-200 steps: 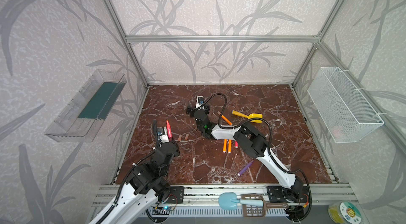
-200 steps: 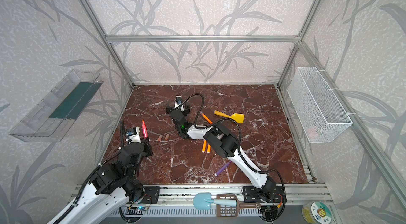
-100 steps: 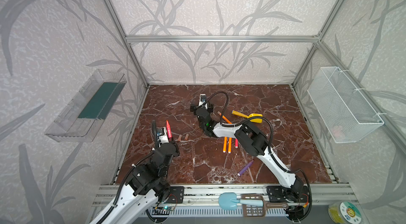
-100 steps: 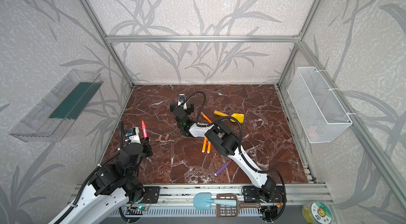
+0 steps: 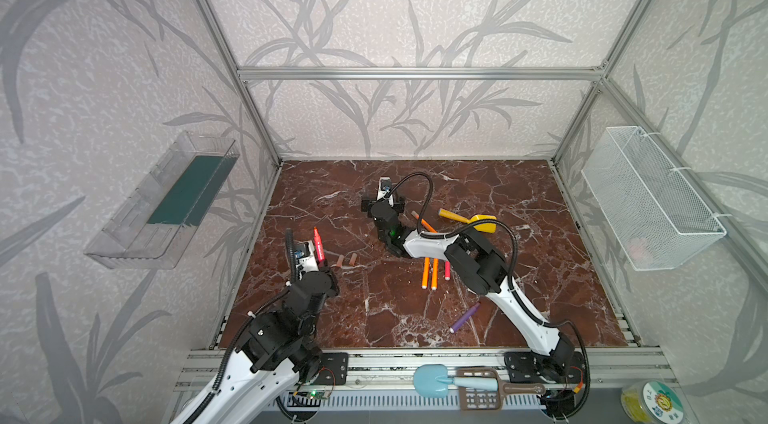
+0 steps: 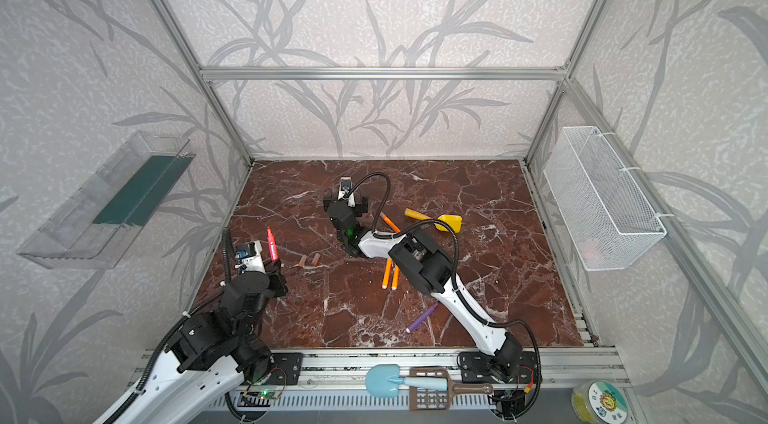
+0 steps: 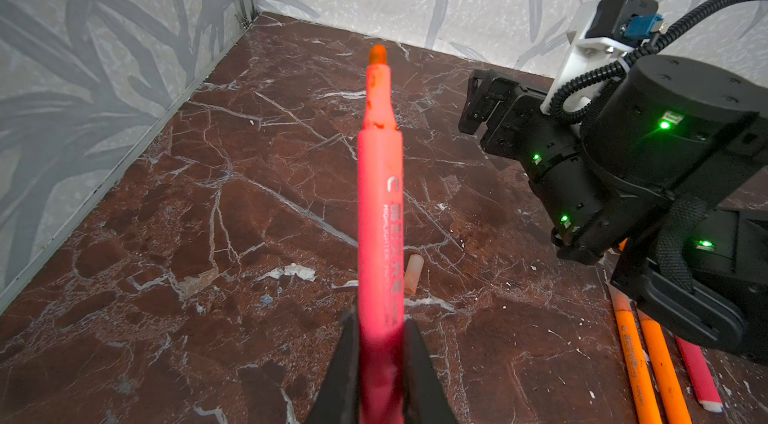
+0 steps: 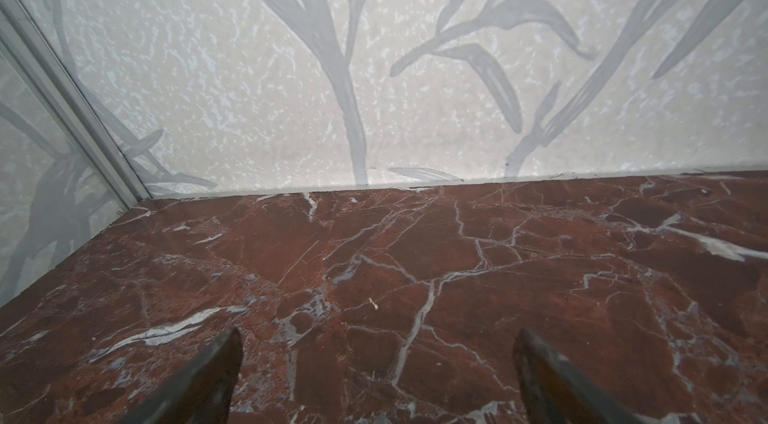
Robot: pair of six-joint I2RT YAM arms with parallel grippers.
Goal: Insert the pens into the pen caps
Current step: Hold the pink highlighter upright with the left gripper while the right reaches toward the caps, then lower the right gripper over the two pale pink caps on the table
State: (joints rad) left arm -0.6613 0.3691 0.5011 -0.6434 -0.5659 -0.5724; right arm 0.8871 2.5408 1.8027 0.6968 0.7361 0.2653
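My left gripper (image 7: 380, 326) is shut on a red-pink pen (image 7: 380, 193), which sticks up with its tip bare; in both top views it shows at the left (image 5: 318, 243) (image 6: 272, 245). Two pen caps (image 5: 340, 262) (image 5: 353, 258) lie on the floor just right of it; one cap (image 7: 413, 274) shows behind the held pen. My right gripper (image 8: 378, 339) is open and empty, low over bare floor mid-table (image 5: 382, 206), facing the back wall. Two orange pens (image 5: 430, 273), a red-pink pen (image 5: 446, 270), another orange pen (image 5: 424, 222) and a purple pen (image 5: 465, 316) lie loose.
A yellow toy scoop (image 5: 469, 220) lies behind the right arm. A clear tray (image 5: 166, 201) hangs on the left wall and a wire basket (image 5: 652, 201) on the right wall. A blue scoop (image 5: 432, 378) and brown sifter (image 5: 482, 390) rest on the front rail.
My right gripper has shifted slightly to the right and toward the back wall, still open. The left arm and its pen have not moved.
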